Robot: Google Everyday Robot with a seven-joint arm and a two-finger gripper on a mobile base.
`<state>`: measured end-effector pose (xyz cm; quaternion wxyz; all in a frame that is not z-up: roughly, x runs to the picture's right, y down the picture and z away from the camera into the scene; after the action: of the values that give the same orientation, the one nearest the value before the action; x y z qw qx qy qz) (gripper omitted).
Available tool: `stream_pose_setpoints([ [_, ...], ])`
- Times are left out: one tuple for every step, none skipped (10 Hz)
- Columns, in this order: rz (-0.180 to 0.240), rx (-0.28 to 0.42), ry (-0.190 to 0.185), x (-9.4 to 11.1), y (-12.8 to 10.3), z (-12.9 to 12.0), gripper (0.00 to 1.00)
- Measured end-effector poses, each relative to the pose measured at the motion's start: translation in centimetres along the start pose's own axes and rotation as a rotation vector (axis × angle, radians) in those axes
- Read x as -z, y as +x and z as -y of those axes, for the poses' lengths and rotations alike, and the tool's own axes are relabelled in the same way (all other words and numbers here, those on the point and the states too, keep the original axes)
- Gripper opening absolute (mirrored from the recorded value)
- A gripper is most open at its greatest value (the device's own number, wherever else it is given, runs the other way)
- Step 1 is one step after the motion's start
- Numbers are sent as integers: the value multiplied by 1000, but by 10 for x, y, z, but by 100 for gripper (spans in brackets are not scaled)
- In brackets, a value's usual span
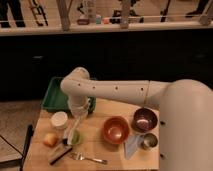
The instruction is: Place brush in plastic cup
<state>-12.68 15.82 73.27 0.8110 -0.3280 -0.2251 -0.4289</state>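
My tool (74, 131) hangs directly over the plastic cup (75, 137) on the table (100, 150), lined up to drop the brush; grip unreadable.

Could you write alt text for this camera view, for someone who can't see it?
A white robot arm reaches over a wooden table, its gripper low above a small green plastic cup. Nearby sit a white cup, an orange bowl, a fork and a green tray.

A wooden table (100, 125) stands before a dark cabinet front under a pale counter (100, 27), with railing behind.
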Motion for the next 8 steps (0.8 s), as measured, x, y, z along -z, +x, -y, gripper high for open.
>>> stream_pose_setpoints([
  [1, 3, 1, 2, 0, 0, 0],
  [6, 11, 6, 4, 0, 0, 0],
  [12, 16, 8, 5, 0, -1, 0],
  [18, 23, 9, 5, -1, -1, 0],
  [26, 30, 10, 6, -2, -1, 0],
  [32, 35, 9, 6, -2, -2, 0],
  [38, 41, 9, 6, -3, -2, 0],
  [42, 46, 6, 6, -4, -3, 0],
])
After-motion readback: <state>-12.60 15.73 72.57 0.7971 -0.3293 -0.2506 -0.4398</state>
